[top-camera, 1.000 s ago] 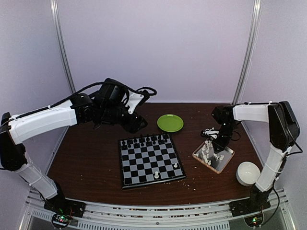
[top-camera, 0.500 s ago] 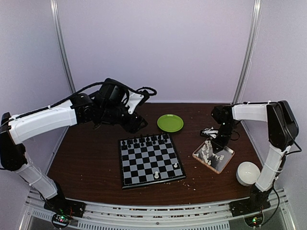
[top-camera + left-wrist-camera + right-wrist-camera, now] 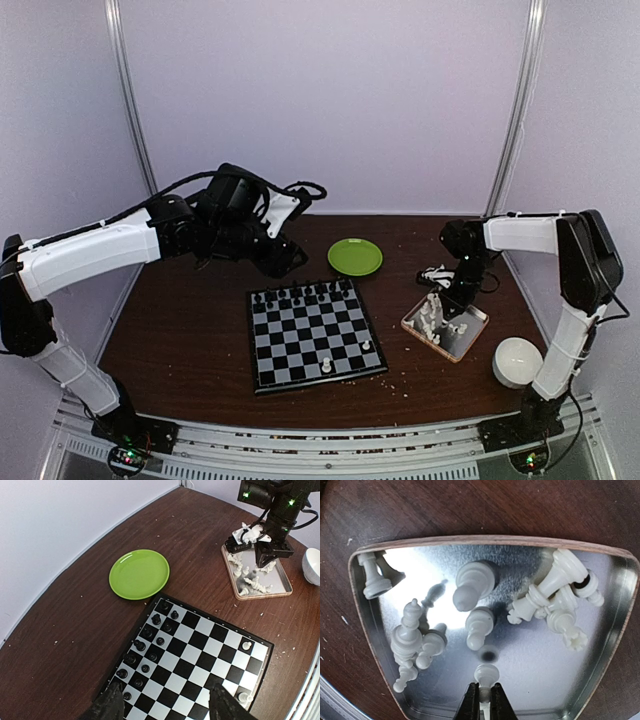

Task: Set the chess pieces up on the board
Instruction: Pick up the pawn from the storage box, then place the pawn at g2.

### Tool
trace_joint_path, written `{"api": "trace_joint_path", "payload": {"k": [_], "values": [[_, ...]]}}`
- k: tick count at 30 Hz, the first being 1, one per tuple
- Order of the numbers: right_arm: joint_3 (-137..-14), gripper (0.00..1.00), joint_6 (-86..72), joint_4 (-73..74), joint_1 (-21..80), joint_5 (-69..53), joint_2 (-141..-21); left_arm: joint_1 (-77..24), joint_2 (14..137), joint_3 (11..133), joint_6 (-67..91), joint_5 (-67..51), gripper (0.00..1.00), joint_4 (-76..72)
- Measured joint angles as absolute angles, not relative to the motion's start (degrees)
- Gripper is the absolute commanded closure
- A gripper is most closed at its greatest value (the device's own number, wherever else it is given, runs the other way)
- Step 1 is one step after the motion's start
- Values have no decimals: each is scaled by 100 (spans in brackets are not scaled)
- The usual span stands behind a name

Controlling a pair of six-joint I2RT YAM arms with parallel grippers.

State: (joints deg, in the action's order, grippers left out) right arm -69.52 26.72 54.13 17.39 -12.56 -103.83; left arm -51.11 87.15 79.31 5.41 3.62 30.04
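**Right tool pinches a pawn in the tray, left tool idle and wide**

Right tool is closed narrow on a white pawn, gripped high by the neck with the base poking out past the fingers. A dark spot under it suggests it hangs just above the tray floor. The rest of the chess pieces lie loose in the tray, mostly tipped over, some in piles. Two white men already stand on the board, both at its near right side. Black chessmen fill the far two rows. The tray sits on the desk, right of the board and apart from it.

Left tool hangs over the far edge of the board, jaws spread wide, holding nothing.

Risks:
- The grip is thin and the pawn round, so it may twist or pop out on the carry.
- A slanted pawn could topple when released on its square.
- A low approach could knock the white men already standing.
- The pawn could be set off-square.
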Motion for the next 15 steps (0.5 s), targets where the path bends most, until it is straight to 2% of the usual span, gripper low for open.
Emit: {"api": "trace_joint_path", "payload": {"k": [15], "values": [[-7603,98,2703,6191,2069,-1623,-8844,-5107,8707,7931,526,454,39,3006]]}}
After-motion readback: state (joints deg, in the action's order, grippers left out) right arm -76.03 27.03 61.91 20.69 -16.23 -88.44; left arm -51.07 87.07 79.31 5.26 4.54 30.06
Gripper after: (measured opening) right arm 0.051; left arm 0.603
